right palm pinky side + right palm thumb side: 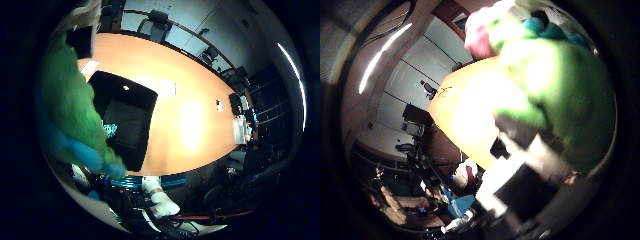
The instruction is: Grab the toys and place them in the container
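Toy in transit: from my little-finger side, a green plush toy (70, 107) with a blue end fills one flank of the view, close against my palm, while the black container (131, 102) sits open on the orange table (195, 120) nearby, something teal, hard to identify, inside. From my thumb side, my hand (525, 170) shows fingers curled against the same toy, apparently gripping it; the container is absent here. Soft plush could slip loose, or a release off-centre could drop it onto the table.
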Available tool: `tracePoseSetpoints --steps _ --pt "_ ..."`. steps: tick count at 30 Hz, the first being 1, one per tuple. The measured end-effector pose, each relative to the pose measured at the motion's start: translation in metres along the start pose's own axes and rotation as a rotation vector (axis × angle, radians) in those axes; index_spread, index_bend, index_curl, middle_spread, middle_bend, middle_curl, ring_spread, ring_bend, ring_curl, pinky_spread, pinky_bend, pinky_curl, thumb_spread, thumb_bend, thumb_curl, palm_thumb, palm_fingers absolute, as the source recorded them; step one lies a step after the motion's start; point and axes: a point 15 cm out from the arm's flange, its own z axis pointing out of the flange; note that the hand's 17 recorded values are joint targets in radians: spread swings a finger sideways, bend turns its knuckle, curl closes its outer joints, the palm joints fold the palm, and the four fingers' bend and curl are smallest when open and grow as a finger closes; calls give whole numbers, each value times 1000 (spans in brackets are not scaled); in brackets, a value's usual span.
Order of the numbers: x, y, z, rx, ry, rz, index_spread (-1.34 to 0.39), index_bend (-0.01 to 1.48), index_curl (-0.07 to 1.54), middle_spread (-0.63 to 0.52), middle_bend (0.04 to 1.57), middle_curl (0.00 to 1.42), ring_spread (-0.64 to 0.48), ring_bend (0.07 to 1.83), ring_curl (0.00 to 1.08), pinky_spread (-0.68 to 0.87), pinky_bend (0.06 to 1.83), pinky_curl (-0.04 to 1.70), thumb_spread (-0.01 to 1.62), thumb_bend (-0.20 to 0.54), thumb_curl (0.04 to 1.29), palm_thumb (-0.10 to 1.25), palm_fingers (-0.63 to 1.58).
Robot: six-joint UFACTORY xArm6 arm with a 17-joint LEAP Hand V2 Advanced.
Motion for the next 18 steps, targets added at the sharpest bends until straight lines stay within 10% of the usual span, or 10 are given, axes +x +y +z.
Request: tracePoseSetpoints --steps 6,18 --pt "2 0 2 -3 3 -9 -445 263 487 10 381 441 203 510 402 522 557 722 1130 -27 322 562 108" --pt "7 15 -19 0 3 -15 -442 178 348 42 237 349 225 372 282 584 444 516 1118 -17 290 551 222"
